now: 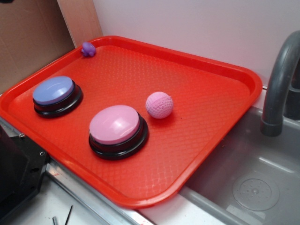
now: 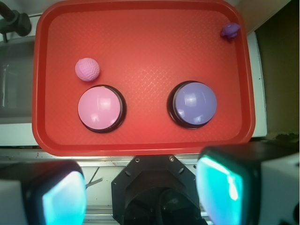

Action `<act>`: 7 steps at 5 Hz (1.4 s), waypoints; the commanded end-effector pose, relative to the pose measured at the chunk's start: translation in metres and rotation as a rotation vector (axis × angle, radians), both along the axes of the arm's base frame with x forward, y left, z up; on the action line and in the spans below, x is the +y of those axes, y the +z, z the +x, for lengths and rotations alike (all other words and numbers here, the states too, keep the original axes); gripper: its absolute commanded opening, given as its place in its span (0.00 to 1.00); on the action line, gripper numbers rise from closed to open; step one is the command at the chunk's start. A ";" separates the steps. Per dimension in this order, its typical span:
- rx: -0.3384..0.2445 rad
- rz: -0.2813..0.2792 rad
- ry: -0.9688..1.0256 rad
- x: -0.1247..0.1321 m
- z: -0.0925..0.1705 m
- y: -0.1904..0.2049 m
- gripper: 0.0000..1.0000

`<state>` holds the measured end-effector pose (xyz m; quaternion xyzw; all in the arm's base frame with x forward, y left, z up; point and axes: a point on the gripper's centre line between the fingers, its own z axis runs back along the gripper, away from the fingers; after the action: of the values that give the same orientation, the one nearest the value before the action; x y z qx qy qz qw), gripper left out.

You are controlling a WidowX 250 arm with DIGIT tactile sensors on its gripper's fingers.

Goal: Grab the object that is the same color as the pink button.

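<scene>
A small pink dimpled ball (image 1: 159, 105) lies on the red tray (image 1: 211, 79), just right of and behind the pink button (image 1: 115, 124), a pink dome on a black base. In the wrist view the ball (image 2: 87, 69) lies up-left of the pink button (image 2: 98, 108). My gripper (image 2: 140, 197) is high above the tray's near edge, well apart from the ball. Its two fingers (image 2: 220, 187) stand wide apart with nothing between them. The gripper does not show in the exterior view.
A blue-lavender dome button (image 1: 53, 91) stands on the tray's left side and shows at the right in the wrist view (image 2: 194, 102). A tiny purple toy (image 1: 88, 48) sits in the far corner. A grey sink (image 1: 253, 187) and faucet (image 1: 276, 89) lie to the right. The black robot base (image 2: 154, 192) is below the gripper.
</scene>
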<state>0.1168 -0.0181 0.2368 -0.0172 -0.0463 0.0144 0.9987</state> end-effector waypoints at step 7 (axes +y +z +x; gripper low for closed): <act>-0.162 0.042 -0.222 -0.067 0.104 -0.087 1.00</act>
<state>0.2183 -0.0829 0.1405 0.0022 -0.1090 -0.0983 0.9892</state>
